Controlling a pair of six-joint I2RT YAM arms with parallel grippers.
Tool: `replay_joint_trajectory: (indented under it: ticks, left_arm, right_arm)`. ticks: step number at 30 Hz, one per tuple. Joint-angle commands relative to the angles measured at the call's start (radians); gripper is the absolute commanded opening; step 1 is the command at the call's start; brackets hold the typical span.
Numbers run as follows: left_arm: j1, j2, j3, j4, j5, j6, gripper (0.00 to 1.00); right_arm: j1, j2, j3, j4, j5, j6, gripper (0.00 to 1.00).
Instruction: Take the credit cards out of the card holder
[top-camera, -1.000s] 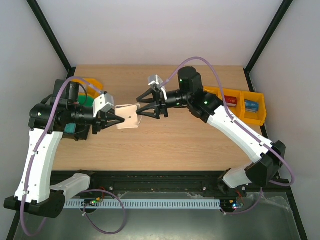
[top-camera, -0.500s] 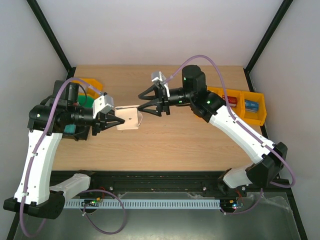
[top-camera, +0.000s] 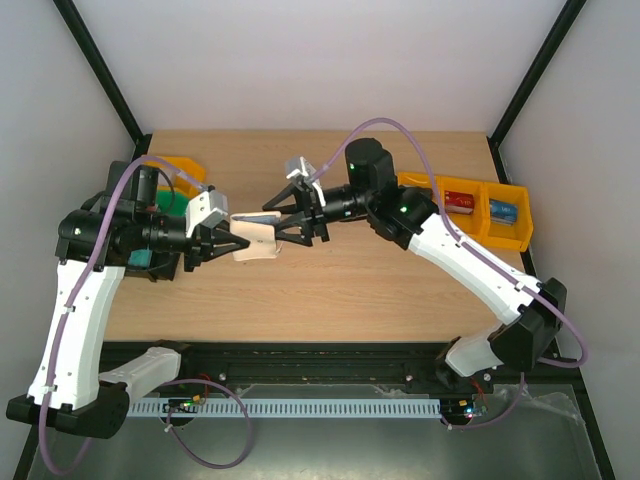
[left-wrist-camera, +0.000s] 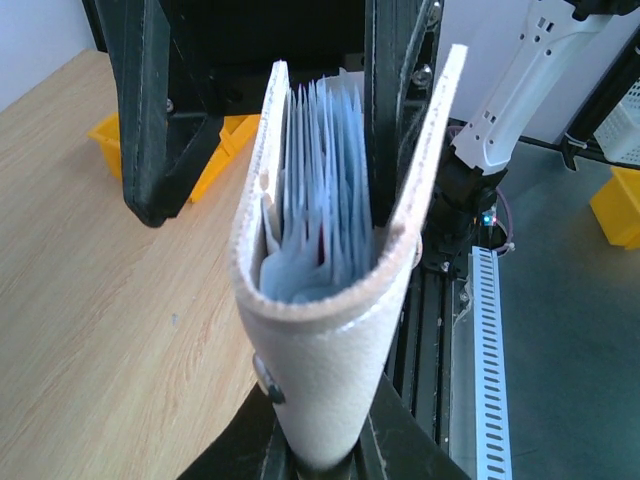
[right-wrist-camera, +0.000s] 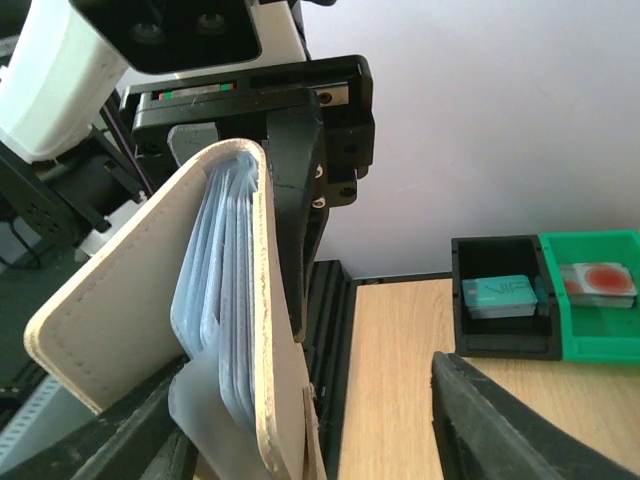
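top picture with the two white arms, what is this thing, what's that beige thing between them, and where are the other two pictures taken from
Those are two robot arms bolted to the near edge of a wooden table. Each ends in a two-finger gripper. The top picture looks down from a fixed camera above and behind them. The other two come from small cameras on the wrists, so each shows its own fingers close up. The left gripper is shut on the folded end of a beige card holder and holds it in the air. The holder gapes, showing pale blue sleeves inside. The right gripper is open at the holder's open edge. On the table, yellow bins stand at the right and a green bin at the left.
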Motion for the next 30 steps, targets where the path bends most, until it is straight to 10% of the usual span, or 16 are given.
replay_joint_trajectory:
  ticks: [1, 8, 12, 15, 23, 30]
  left_arm:
    - [-0.004, -0.009, -0.012, 0.015, 0.037, 0.0, 0.02]
    - [-0.002, -0.016, -0.024, 0.044, 0.028, -0.028, 0.07]
    - [0.0, -0.025, -0.049, 0.199, -0.11, -0.2, 0.76]
    - [0.001, -0.025, -0.075, 0.323, -0.334, -0.326, 0.99]
    - [-0.007, -0.002, -0.148, 0.454, -0.572, -0.423, 1.0]
    - [-0.008, 0.018, -0.131, 0.481, -0.539, -0.459, 0.99]
  right_arm:
    - [0.033, 0.013, 0.037, 0.014, 0.017, 0.009, 0.58]
    - [0.043, 0.016, 0.018, 0.147, 0.106, 0.146, 0.02]
    - [0.043, 0.018, 0.029, 0.099, 0.247, 0.191, 0.02]
    - [0.043, 0.024, 0.053, 0.04, 0.483, 0.275, 0.02]
    - [0.153, 0.095, 0.131, -0.098, 1.137, 0.494, 0.02]
    - [0.242, 0.159, 0.237, -0.128, 1.256, 0.466, 0.02]
